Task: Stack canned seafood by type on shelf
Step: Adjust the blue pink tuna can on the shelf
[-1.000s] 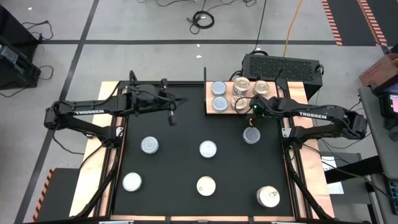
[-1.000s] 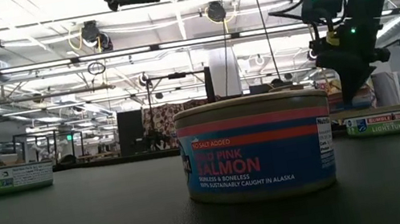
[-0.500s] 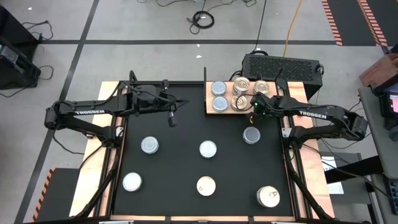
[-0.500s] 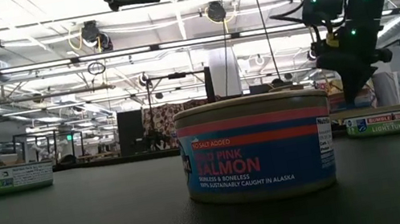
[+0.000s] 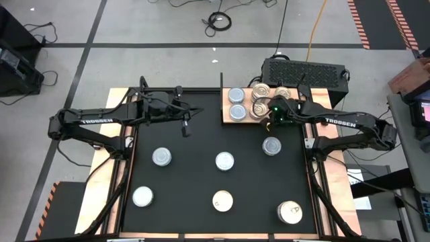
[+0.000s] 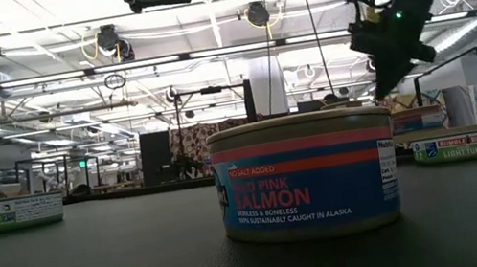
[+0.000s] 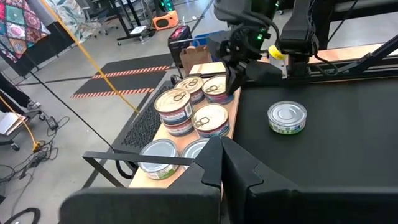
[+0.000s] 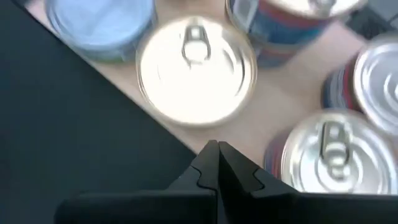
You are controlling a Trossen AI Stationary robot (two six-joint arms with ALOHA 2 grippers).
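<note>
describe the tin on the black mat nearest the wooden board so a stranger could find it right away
Start at the light natural-wood rectangular board at the far edge of the large black mat, on the right arm's side. Just off the board's near right corner lies a single small round flat tin with a plain silvery-blue top. It is the closest loose tin to the board; the others lie farther away.

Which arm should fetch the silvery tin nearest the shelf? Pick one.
Right, probably. The right pincer, shut and empty, hovers at the shelf edge, close to that tin. The left pincer hangs farther off.
</note>
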